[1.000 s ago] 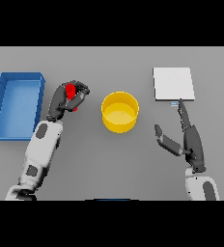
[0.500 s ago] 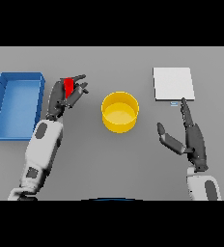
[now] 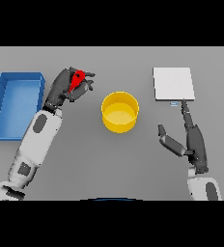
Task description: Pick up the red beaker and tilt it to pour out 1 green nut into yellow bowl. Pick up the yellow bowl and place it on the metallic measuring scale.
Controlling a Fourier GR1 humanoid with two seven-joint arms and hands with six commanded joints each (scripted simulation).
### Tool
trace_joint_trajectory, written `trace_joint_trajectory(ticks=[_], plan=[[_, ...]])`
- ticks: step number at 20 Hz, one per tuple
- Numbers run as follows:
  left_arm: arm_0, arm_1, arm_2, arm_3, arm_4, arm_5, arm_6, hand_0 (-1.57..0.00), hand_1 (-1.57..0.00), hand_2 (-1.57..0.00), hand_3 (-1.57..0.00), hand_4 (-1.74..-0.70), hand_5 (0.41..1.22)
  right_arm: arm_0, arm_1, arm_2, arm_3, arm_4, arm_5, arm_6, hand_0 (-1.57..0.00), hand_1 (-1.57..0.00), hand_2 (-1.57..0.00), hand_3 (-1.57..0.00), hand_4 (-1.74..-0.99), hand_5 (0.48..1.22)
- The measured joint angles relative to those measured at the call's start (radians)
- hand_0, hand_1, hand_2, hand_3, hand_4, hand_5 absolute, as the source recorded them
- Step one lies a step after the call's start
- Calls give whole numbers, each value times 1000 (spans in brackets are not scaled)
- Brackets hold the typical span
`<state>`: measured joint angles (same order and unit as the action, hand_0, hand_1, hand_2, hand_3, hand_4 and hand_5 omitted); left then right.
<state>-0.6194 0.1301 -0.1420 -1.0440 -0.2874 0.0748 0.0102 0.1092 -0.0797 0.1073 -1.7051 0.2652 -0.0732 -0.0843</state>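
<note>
In the head view, the red beaker [image 3: 77, 80] is clenched in the left hand [image 3: 65, 88] at the upper left, tipped toward the yellow bowl [image 3: 119, 112] at centre but well short of it. It should be carried over the bowl's rim before tilting further. The right hand [image 3: 190, 140], lower right, lies relaxed below the measuring scale [image 3: 173, 83]. The green nut cannot be made out; the beaker is largely hidden by fingers.
</note>
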Motion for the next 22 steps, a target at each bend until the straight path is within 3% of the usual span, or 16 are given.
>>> trace_joint_trajectory(ticks=[5, 11, 12, 15, 17, 18, 19, 21, 22], plan=[[-18, 37, -85, -20, -63, -10, 78, -1567, -1567, -1567, -1565, -1736, 1117, -10, 5, 5, 4, 2, 3, 22, 1, 1, 1, 1, -1255, 681], [-128, 108, -300, -10, -304, -39, 214, -1570, -1570, -1570, -1570, -1740, 1145, -7, 13, 13, -9, -5, 13, 27, 1, 1, 1, 1, -1262, 694], [-139, 128, -335, 2, -344, -48, 217, -1570, -1570, -1570, -1570, -1740, 1161, 5, 13, 17, -18, -6, 16, 10, 1, 1, 1, 1, -1267, 698], [-204, 145, -408, 38, -420, -86, 233, -1571, -1571, -1571, -1570, -1740, 1190, 1, 18, 19, -20, -2, 12, 43, 1, 1, 1, 1, -1274, 704], [-234, 170, -450, 47, -458, -112, 206, -1571, -1571, -1571, -1571, -1649, 1201, 4, 21, 23, -23, 6, 7, 37, 1, 1, 1, 1, -1284, 705], [-248, 175, -478, 50, -481, -130, 201, -1571, -1571, -1571, -1571, -1666, 1205, 1, 19, 13, -15, -7, 9, 36, 1, 1, 1, 1, -1283, 702], [-266, 180, -502, 53, -498, -150, 196, -1571, -1571, -1571, -1470, -1677, 1208, 18, 13, 10, -19, -15, 15, 9, 1, 1, 1, 1, -1285, 697], [-313, 187, -557, 66, -531, -217, 186, -1571, -1571, -1571, -1327, -1695, 1213, -1, 36, 13, -3, -23, 10, 28, 1, 1, 1, 1, -1288, 685], [-330, 184, -586, 83, -549, -237, 173, -1571, -1571, -1571, -1277, -1701, 1215, 13, 39, 9, 4, -30, 10, 9, 1, 1, 1, 1, -1292, 678]])
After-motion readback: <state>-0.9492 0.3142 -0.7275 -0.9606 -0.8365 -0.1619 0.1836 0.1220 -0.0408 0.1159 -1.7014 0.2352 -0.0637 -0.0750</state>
